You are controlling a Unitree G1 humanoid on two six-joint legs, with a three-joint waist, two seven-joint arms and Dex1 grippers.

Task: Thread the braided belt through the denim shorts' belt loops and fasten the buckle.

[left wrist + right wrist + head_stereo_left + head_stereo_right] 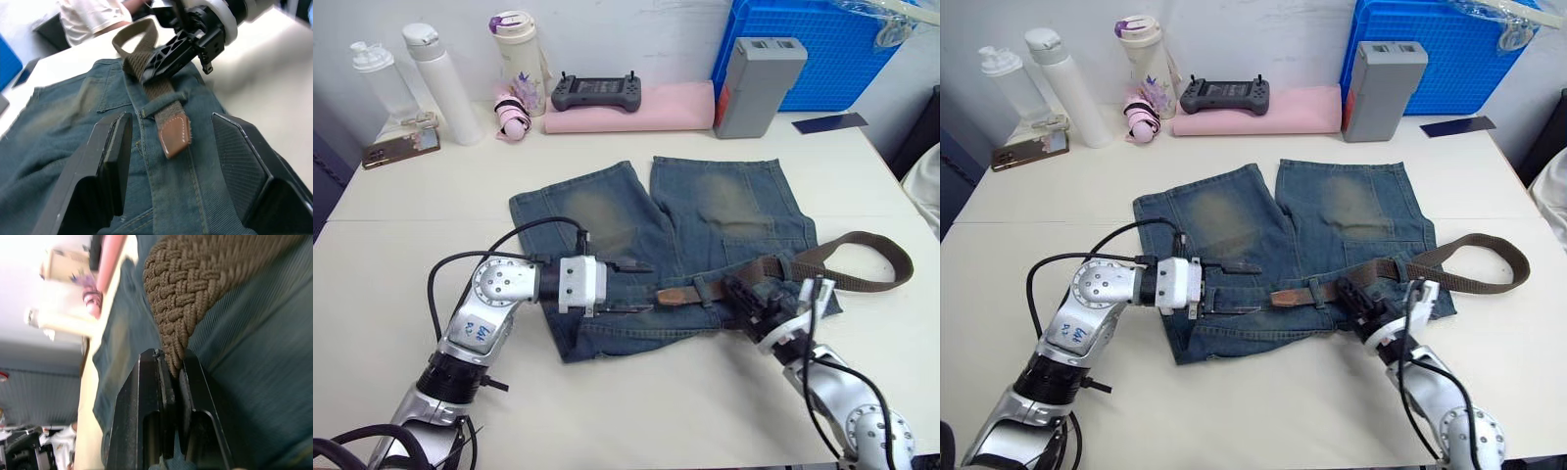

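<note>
1. The denim shorts (675,245) lie flat on the worktop (431,211), waistband toward the robot and legs pointing away, which puts the belt loops within reach of both arms.
2. The braided belt (862,257) runs along the waistband. Its leather-tipped end (175,138) has passed under two belt loops (164,104) and rests on the denim, while the rest curls off the shorts to the robot's right in a long loop on the worktop.
3. The right gripper (164,54) has its fingers closed on the belt just behind the loop nearer the tip; the right wrist view shows the weave pinched between them. Holding it there probably lets this arm feed the strap forward without it buckling.
4. The left gripper (631,287) hovers over the waistband with its fingers partly open, one to each side of the strap's line. The leather tip lies between them and a little ahead, not yet touched.
5. This placement suggests the left arm is ready to take the tip and draw it toward the next loop.
6. The buckle cannot be made out in these views.
</note>
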